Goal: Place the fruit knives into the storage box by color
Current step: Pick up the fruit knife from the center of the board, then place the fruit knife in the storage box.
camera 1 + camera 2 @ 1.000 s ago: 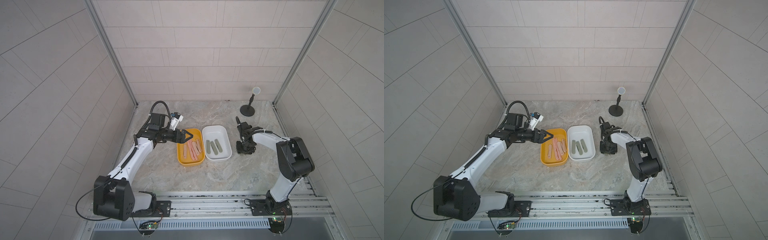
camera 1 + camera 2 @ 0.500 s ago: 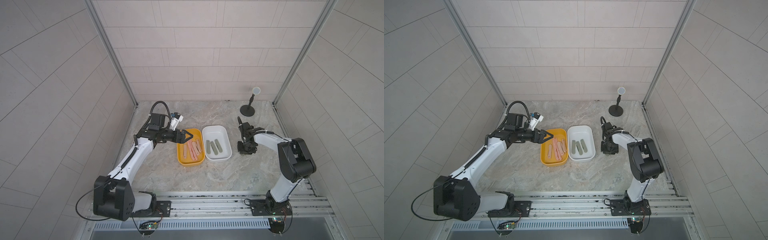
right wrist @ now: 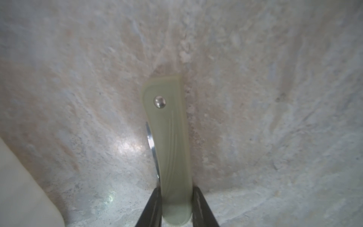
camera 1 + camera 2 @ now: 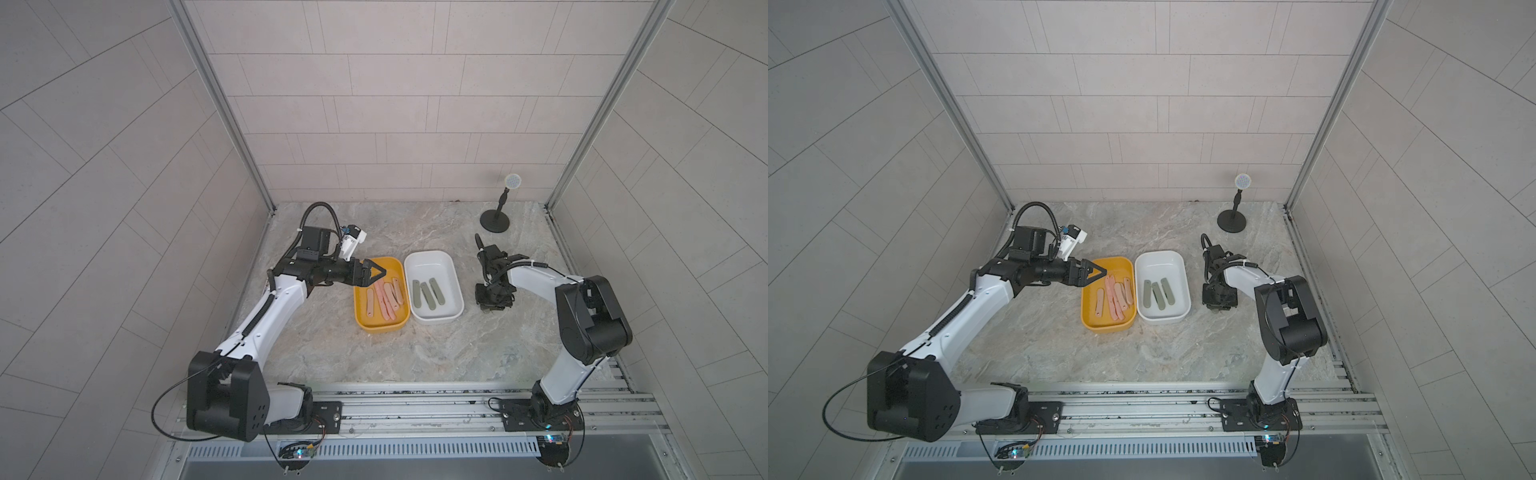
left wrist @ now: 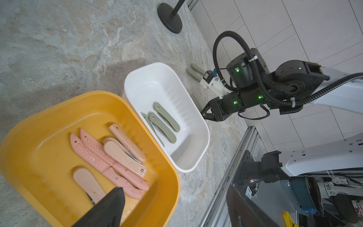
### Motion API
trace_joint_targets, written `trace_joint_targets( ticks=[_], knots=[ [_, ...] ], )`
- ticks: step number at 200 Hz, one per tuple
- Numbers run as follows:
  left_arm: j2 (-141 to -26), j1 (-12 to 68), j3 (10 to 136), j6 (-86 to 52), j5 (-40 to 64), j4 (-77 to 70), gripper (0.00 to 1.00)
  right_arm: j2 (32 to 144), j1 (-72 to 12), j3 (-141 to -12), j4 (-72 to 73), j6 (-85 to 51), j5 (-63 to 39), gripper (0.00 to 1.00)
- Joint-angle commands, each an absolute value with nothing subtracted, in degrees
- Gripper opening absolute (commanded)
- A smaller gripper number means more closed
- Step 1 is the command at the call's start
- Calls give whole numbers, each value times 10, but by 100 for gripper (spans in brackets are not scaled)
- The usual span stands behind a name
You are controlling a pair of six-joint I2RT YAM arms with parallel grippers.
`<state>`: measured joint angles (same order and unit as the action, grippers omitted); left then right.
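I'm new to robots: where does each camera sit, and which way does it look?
Top views: high behind the bases, looking down on the table, left arm, right arm, yellow tray, white tray.
Left wrist: on the left arm, looking past open left jaws at pink knives; right arm beyond.
Right wrist: on the right arm, low, looking along right jaws shut on a grey-green knife.
Shared: top and left wrist views show both trays.

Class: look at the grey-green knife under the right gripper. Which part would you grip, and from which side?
Take the grey-green knife by its plain end, opposite the rivet, across the narrow width, from above. It lies flat on the table with both long edges free; the blade peeks out mid-length.
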<state>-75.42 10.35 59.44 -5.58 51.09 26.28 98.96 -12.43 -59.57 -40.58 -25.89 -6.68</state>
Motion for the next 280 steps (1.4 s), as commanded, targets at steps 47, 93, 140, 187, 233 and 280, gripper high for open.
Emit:
trace_joint_targets(
  ticks=[47, 93, 140, 187, 233, 280],
  knots=[
    [-744, 102, 587, -52, 509, 253, 88, 957, -132, -628, -451, -255, -59, 27],
    [-744, 102, 588, -52, 506, 253, 88, 940, -146, -670, -485, -255, -57, 27],
    [-737, 100, 593, -49, 497, 258, 88, 933, -180, -746, -520, -258, -64, 27],
    [-722, 72, 595, -48, 495, 263, 88, 961, -234, -815, -539, -270, -60, 27],
    [-715, 34, 595, -53, 513, 264, 88, 1008, -287, -852, -531, -283, -62, 27],
    [-722, 20, 589, -53, 518, 259, 88, 1071, -318, -866, -501, -294, -78, 27]
  ],
)
